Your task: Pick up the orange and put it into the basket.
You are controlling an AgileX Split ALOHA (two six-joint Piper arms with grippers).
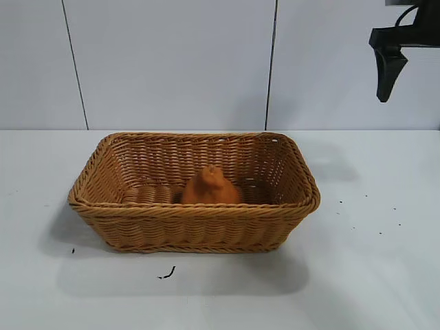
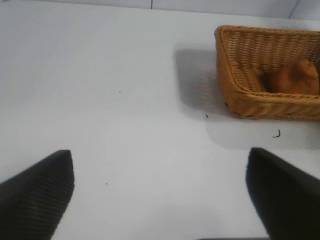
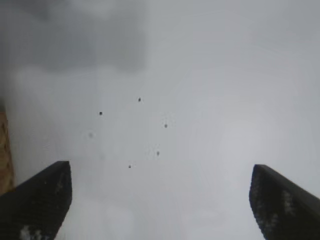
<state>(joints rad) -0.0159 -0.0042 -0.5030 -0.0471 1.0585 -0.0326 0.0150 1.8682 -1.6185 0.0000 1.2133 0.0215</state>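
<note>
We see the orange [image 1: 211, 187] resting inside the wicker basket [image 1: 192, 221], near its front wall, on the white table [image 1: 371, 275]. Our right hand [image 1: 387, 72] hangs high above the table to the basket's right, well apart from it, fingers spread and empty over a few dark specks [image 3: 139, 100]. Our left hand [image 2: 160, 195] hovers released over bare table, away from the basket. A small dark scrap [image 1: 167, 273] lies just before the basket.

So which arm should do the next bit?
Neither really needs to: the orange already sits inside the basket. If anything, the right gripper, open and raised beside the basket, is nearer; the left gripper is farther off, also open.
</note>
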